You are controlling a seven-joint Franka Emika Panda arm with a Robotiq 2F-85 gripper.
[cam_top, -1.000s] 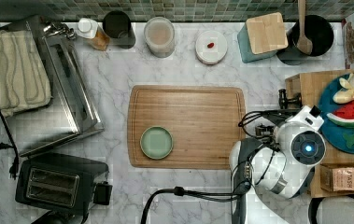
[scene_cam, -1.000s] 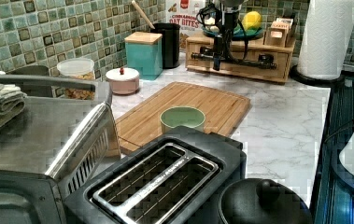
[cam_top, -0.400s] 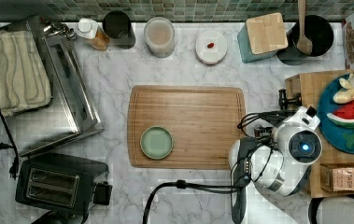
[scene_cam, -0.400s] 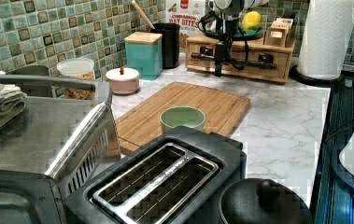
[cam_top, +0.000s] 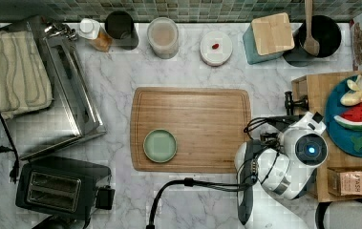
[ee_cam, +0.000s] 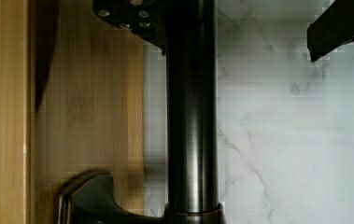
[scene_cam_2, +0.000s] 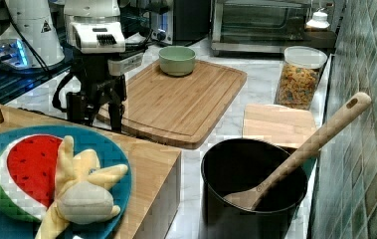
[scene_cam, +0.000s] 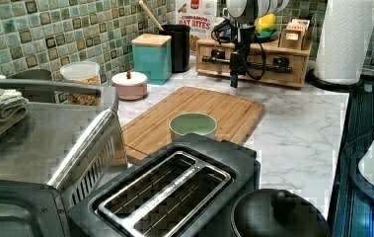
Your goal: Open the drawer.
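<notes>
The drawer (scene_cam: 273, 77) is the light-wood front of a wooden organiser, with a long black bar handle (scene_cam: 273, 67) across it. My gripper (scene_cam: 234, 79) hangs straight down in front of that handle, near the end on the left view's left. In the wrist view the bar handle (ee_cam: 191, 116) runs between my fingers: one finger (ee_cam: 132, 11) sits close beside it and the other (ee_cam: 338, 25) stands well off over the marble. The drawer front (ee_cam: 86, 107) lies behind the bar. In the right view the gripper (scene_cam_2: 95, 117) stands open, fingers spread just above the counter.
A bamboo cutting board (cam_top: 193, 126) with a green bowl (cam_top: 159, 145) lies close to the gripper. A blue plate of toy fruit (cam_top: 355, 119) sits on the organiser top. A black pot with a wooden spoon (cam_top: 317, 33), a teal box (cam_top: 269, 38), jars, a toaster oven (cam_top: 59, 90) and a toaster (cam_top: 57, 188) line the counter.
In the left view the gripper has come down in front of the drawer handle. The drawer and the other things have not visibly moved.
</notes>
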